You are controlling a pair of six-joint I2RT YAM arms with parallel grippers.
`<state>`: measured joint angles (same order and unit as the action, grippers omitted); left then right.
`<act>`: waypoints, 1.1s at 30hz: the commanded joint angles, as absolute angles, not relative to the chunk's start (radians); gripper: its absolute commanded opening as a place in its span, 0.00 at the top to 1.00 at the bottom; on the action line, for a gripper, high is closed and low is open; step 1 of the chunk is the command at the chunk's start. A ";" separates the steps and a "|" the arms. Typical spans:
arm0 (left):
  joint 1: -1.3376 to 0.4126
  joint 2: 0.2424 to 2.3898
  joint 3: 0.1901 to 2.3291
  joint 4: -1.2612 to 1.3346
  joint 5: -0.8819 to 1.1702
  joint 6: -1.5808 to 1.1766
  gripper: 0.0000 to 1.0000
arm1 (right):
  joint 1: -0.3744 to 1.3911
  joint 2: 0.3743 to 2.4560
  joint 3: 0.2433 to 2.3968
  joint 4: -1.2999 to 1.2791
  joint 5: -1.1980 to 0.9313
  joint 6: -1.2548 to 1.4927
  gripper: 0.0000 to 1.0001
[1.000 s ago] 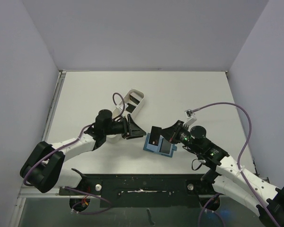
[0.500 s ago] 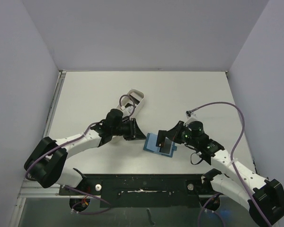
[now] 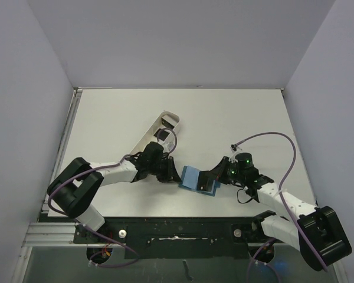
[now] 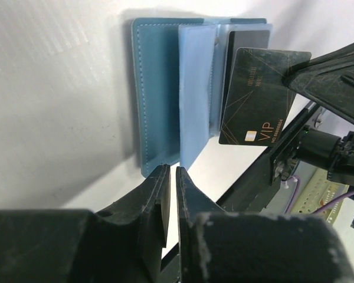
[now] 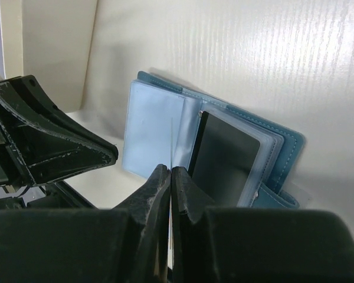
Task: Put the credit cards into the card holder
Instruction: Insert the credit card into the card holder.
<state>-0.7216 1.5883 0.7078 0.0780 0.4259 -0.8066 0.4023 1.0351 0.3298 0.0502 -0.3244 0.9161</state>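
Note:
The teal card holder (image 3: pixel 190 175) lies open on the table between both arms, its light blue clear pockets (image 4: pixel 194 94) facing up. One dark credit card (image 5: pixel 224 159) sits inside a pocket. My right gripper (image 5: pixel 170 170) is shut on a black credit card (image 4: pixel 256 97) marked VIP, held on edge just above the open pockets. In the right wrist view this card shows only as a thin line. My left gripper (image 4: pixel 171 171) has its jaws almost together with nothing between them, the tips at the holder's near left edge.
A long white tray (image 3: pixel 167 121) lies behind the left arm, partly covered by it. Grey walls close in the table on three sides. The black base rail (image 3: pixel 177 227) runs along the near edge.
The left arm came down by the holder's edge, and its jaws closed from half open. The right gripper brought the black card lower over the open pockets.

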 commanded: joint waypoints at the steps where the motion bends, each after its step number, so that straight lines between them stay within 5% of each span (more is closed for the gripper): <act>1: -0.729 1.612 0.753 0.111 0.410 -0.781 0.92 | 0.378 1.062 0.327 0.167 -0.386 0.899 1.00; 33: -0.751 1.686 0.758 0.097 0.387 -0.782 0.98 | 0.293 1.328 0.313 0.336 -0.494 0.868 1.00</act>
<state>-0.7349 1.6791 0.7254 0.0776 0.3916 -0.7959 0.3004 1.3041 0.2878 0.3046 -0.4915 0.8967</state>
